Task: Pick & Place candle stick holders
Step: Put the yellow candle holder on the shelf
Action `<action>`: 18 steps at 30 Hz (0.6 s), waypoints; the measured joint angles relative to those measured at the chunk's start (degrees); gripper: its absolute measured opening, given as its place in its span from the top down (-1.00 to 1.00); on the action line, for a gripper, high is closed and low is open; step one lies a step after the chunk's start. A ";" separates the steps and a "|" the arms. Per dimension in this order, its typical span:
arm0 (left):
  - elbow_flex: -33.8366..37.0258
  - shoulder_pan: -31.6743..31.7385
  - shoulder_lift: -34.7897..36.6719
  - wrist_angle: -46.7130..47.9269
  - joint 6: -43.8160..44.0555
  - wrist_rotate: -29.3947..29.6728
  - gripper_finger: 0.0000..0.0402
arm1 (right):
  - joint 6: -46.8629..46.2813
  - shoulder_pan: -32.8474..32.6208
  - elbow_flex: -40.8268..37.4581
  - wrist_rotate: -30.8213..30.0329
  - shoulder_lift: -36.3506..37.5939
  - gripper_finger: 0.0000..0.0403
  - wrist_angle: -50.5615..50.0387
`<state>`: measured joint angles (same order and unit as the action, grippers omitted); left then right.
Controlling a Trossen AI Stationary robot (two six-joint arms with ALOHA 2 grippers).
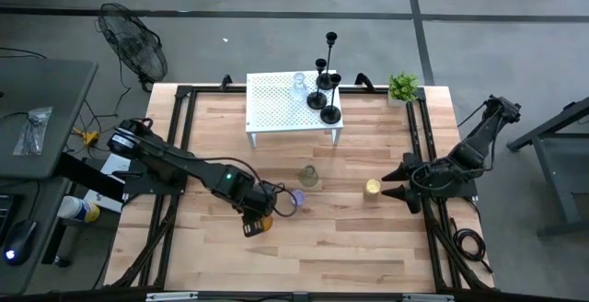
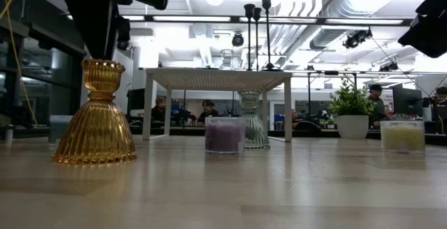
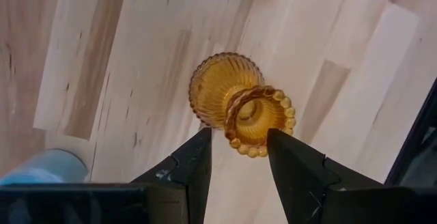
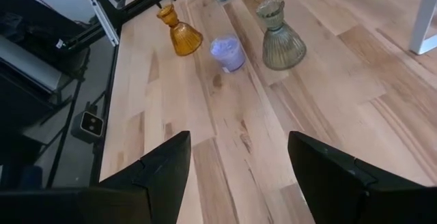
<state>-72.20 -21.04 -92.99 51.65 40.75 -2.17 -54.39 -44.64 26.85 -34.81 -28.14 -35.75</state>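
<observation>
Over the wooden table (image 1: 304, 238), the left gripper (image 3: 239, 157) hangs just above an amber glass holder (image 3: 240, 106) that stands upright near the front left part of the tabletop; its fingers sit narrowly apart on either side of the holder's beaded rim, and whether they touch it cannot be told. Just beside the amber piece stands a small lilac glass holder (image 2: 224, 134), with a smoky ribbed glass holder (image 4: 279, 35) behind it toward the table's middle. A yellow glass holder (image 1: 372, 188) stands toward the right edge, close in front of the right gripper (image 4: 239, 166), which waits there with its fingers wide and empty. At the back edge a small white stand (image 1: 276, 109) carries three black candlesticks (image 1: 328, 86) and a clear glass holder (image 1: 298, 85). A potted plant (image 1: 402, 87) occupies the back right corner.
</observation>
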 joint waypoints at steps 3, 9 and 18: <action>0.00 0.00 0.00 -0.73 0.02 0.17 0.31 | 0.00 0.00 0.00 0.32 0.00 -0.19 -0.01; -0.08 0.02 -1.59 -1.48 0.02 0.13 0.31 | 0.00 0.00 0.02 0.46 0.00 -0.19 0.00; -0.02 0.02 -4.44 -2.23 0.48 -0.35 0.31 | 0.00 0.00 0.09 0.84 -0.02 -0.19 0.02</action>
<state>-72.23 -21.02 -97.43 49.42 41.23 -2.53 -54.39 -44.64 26.94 -33.97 -28.16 -35.73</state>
